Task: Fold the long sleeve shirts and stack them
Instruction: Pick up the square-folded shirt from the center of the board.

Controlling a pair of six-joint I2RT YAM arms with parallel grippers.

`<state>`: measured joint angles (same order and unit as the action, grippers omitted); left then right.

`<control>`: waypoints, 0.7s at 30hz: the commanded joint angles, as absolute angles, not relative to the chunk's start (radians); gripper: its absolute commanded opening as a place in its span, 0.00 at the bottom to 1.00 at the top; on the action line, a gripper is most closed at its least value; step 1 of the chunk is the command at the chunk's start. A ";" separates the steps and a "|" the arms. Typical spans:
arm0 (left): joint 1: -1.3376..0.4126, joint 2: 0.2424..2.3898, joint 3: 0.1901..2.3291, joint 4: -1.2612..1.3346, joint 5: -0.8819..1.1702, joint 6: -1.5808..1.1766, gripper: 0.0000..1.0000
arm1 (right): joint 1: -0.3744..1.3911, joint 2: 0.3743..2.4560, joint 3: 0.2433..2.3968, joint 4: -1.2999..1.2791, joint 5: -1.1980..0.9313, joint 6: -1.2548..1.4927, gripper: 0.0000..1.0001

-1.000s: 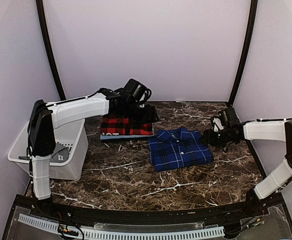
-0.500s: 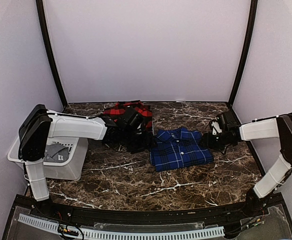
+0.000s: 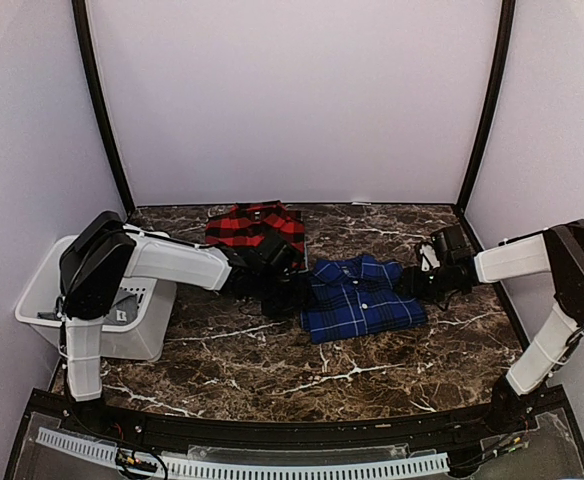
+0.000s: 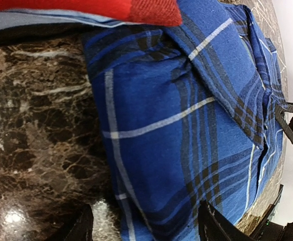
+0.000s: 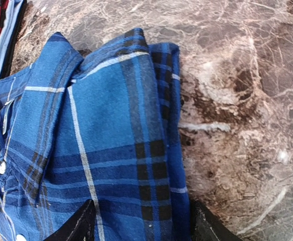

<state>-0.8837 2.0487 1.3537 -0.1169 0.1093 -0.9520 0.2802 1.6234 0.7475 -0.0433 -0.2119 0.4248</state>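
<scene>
A dark brown marble counter (image 3: 352,370) with white veins fills the bottom of the booth. Behind the counter rises a plain pale lilac back wall (image 3: 292,100); a matching left wall (image 3: 22,150) and right wall (image 3: 562,130) close its sides. A black curved left pole (image 3: 97,100) and right pole (image 3: 489,100) stand at its 2 far corners. A white plastic bin (image 3: 147,325) sits at the counter's left edge. Along its near edge runs a white slotted strip (image 3: 242,465). The light is soft and even.

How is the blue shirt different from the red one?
The blue shirt is blue with thin white lines; the red shirt is red with black checks. The blue shirt lies near the middle; the red shirt lies farther back and to the left. Both are plaid and folded flat.
</scene>
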 commanded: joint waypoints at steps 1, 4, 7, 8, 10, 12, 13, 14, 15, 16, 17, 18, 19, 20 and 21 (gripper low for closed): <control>-0.899 2.077 1.384 -0.108 0.121 -0.967 0.68 | 0.275 1.652 0.723 -0.008 -0.265 0.447 0.59; -0.903 2.095 1.395 -0.090 0.152 -0.979 0.60 | 0.278 1.647 0.717 -0.004 -0.283 0.456 0.56; -0.906 2.106 1.403 -0.068 0.174 -0.993 0.49 | 0.279 1.638 0.714 -0.004 -0.289 0.457 0.52; -0.907 2.112 1.408 -0.060 0.187 -0.996 0.47 | 0.280 1.634 0.712 -0.005 -0.292 0.458 0.50; -0.909 2.122 1.418 -0.049 0.202 -1.003 0.42 | 0.280 1.627 0.708 -0.005 -0.300 0.460 0.46; -0.913 2.131 1.428 -0.036 0.218 -1.013 0.37 | 0.281 1.626 0.701 -0.005 -0.311 0.463 0.42; -0.915 2.136 1.433 -0.031 0.223 -1.020 0.33 | 0.282 1.626 0.698 0.014 -0.317 0.464 0.41; -0.915 2.139 1.434 -0.019 0.233 -1.023 0.31 | 0.282 1.626 0.696 0.020 -0.322 0.465 0.38; -0.916 2.141 1.438 -0.013 0.245 -1.028 0.25 | 0.282 1.625 0.694 0.022 -0.327 0.466 0.34; -0.916 2.142 1.440 -0.005 0.250 -1.030 0.19 | 0.283 1.623 0.692 0.022 -0.331 0.466 0.30; -0.916 2.145 1.445 -0.004 0.258 -1.034 0.17 | 0.284 1.619 0.691 0.020 -0.334 0.465 0.26; -0.918 2.145 1.448 -0.003 0.262 -1.034 0.12 | 0.284 1.615 0.690 0.016 -0.335 0.464 0.21; -0.918 2.146 1.455 0.009 0.269 -1.029 0.10 | 0.283 1.609 0.688 0.013 -0.334 0.464 0.16; -0.920 2.144 1.461 0.022 0.274 -1.016 0.04 | 0.283 1.597 0.688 0.009 -0.329 0.463 0.11; -0.921 2.146 1.475 0.016 0.280 -1.008 0.02 | 0.284 1.587 0.685 0.005 -0.324 0.463 0.05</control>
<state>-0.9039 2.1506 1.4246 -0.0273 0.2283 -1.0260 0.2806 1.6276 0.7036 0.0120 -0.3069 0.4633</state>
